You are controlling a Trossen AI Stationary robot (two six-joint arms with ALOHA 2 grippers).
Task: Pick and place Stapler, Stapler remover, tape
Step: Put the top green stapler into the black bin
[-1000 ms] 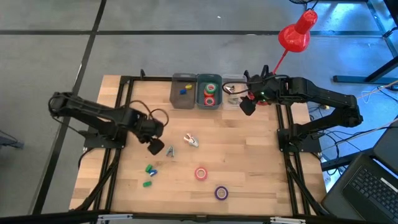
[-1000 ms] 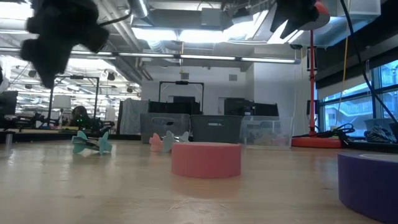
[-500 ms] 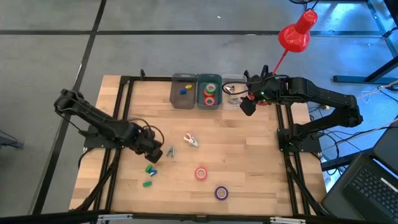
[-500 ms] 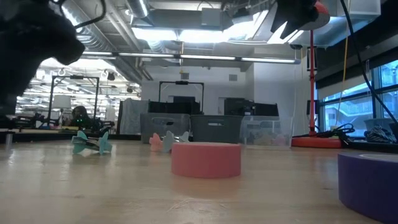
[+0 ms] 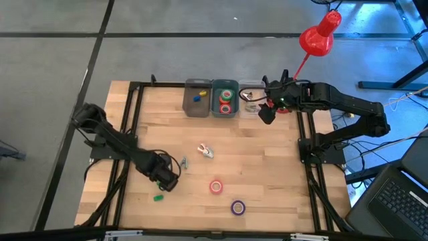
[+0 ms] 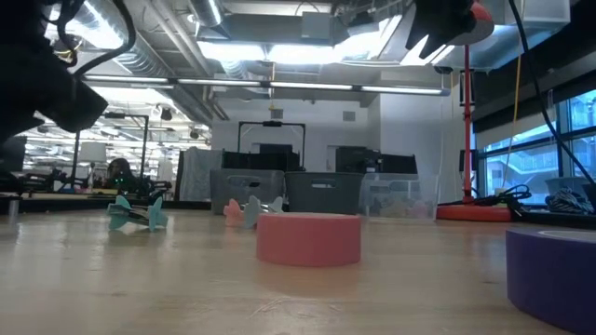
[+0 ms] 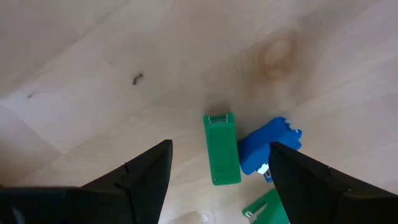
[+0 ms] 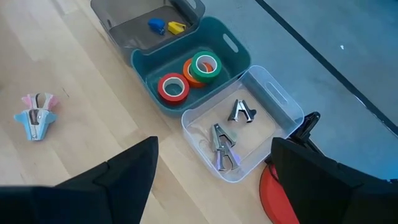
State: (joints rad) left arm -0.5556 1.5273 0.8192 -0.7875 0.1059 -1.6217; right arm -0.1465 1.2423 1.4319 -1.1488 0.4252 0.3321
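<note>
Green stapler [image 7: 221, 149] between left gripper [image 7: 217, 180] fingers, wrist view only.

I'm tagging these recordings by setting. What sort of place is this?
Probably a robotics lab or workshop inside a large open industrial-style hall: a wooden table framed by black rails, exposed ceiling ducts with strip lights, and equipment racks in the background.

Left gripper [image 5: 167, 182] low — near green piece [image 5: 158, 197]
</note>
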